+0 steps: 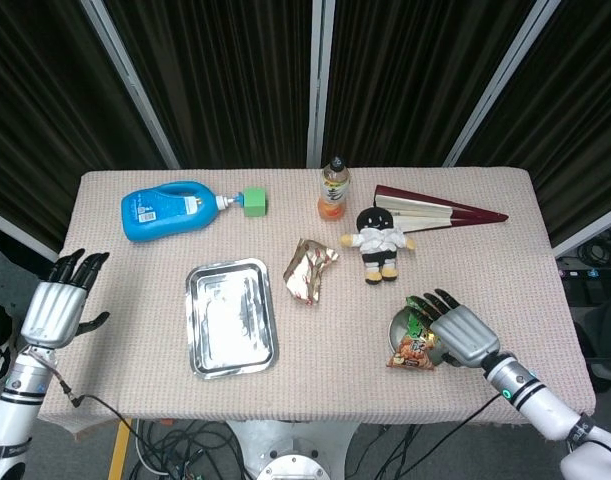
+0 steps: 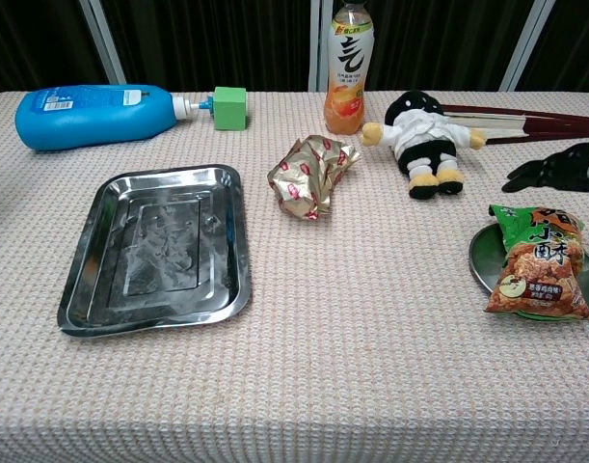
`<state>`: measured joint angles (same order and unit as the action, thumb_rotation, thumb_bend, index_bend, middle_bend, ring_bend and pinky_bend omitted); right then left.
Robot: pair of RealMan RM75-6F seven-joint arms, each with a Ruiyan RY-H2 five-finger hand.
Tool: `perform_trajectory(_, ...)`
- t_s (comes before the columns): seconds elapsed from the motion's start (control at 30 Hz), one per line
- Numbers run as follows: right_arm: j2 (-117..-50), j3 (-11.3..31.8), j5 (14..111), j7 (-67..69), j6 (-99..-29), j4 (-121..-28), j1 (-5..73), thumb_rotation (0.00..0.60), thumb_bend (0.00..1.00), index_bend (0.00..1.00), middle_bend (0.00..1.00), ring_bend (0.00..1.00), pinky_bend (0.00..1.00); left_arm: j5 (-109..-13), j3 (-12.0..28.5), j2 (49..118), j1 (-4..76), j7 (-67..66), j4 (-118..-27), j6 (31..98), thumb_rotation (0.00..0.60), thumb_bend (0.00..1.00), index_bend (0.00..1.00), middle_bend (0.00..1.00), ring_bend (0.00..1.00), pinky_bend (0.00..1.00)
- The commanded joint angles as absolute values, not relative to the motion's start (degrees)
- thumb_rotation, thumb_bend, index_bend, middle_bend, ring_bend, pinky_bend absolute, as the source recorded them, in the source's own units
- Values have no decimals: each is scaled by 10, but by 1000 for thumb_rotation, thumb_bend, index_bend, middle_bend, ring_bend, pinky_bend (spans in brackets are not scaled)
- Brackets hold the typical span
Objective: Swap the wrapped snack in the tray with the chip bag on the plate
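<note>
Right hand (image 1: 455,329) hovers w/ fingers spread, holding nothing, just right of the chip bag (image 1: 419,334), fingertips over its right edge. Bag lies on the plate (image 1: 399,326) at near right, long axis running near-far; so the bag sits left of that hand, an easy reach. Left hand (image 1: 57,306) is open too, off the table's left edge, well apart from everything. Snack (image 1: 307,270) lies on the cloth just right of the tray (image 1: 231,318), not in it; tray holds nothing. Chest view shows only the right hand's dark fingertips (image 2: 554,168) far of the bag; head view shows both hands whole.
</note>
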<state>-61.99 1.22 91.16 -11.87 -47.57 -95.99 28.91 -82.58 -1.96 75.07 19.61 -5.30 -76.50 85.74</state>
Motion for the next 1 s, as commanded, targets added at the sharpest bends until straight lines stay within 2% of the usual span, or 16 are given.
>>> perform_trajectory(0.03, -655, 10, 896, -140, -471, -943, 296, 600, 102, 0, 0, 0, 0, -829, -21, 751, 184, -51, -768, 863, 600, 132, 88, 150, 70, 159)
perform_trajectory(0.13, -676, 7, 890, -161, -478, -930, 294, 600, 108, 0, 30, 0, 0, -831, -21, 752, 174, -47, -765, 866, 600, 132, 89, 150, 70, 156)
perform_trajectory(0.2, -685, 5, 879, -179, -477, -924, 294, 600, 136, 0, 109, 1, 0, -835, -22, 752, 165, -40, -761, 870, 600, 132, 89, 150, 70, 155)
perform_trajectory(0.27, -693, 5, 867, -199, -477, -922, 294, 600, 166, 42, 172, 37, 25, -837, -22, 753, 158, -30, -755, 870, 600, 133, 89, 150, 70, 156)
perform_trajectory(0.33, -701, 6, 858, -213, -482, -917, 294, 600, 184, 127, 230, 104, 86, -841, -20, 756, 153, -22, -748, 871, 600, 133, 89, 149, 70, 156)
perform_trajectory(0.5, -722, 10, 855, -233, -509, -906, 291, 600, 215, 460, 486, 343, 274, -846, -15, 761, 146, -10, -734, 871, 600, 133, 89, 149, 70, 156)
perform_trajectory(0.6, -731, 14, 862, -234, -535, -901, 287, 600, 214, 619, 599, 464, 315, -847, -11, 761, 141, -4, -729, 871, 600, 133, 89, 149, 70, 157)
perform_trajectory(0.67, -730, 18, 871, -224, -552, -908, 288, 600, 214, 658, 623, 491, 316, -850, -10, 760, 137, -1, -727, 873, 600, 133, 89, 149, 70, 157)
perform_trajectory(0.8, -715, 32, 890, -207, -571, -949, 299, 600, 210, 668, 626, 495, 304, -849, -4, 758, 127, 6, -722, 881, 600, 133, 89, 150, 70, 157)
perform_trajectory(1.0, -738, 59, 885, -224, -537, -998, 347, 600, 208, 670, 628, 495, 297, -842, 1, 757, 110, 25, -707, 883, 600, 133, 89, 149, 70, 157)
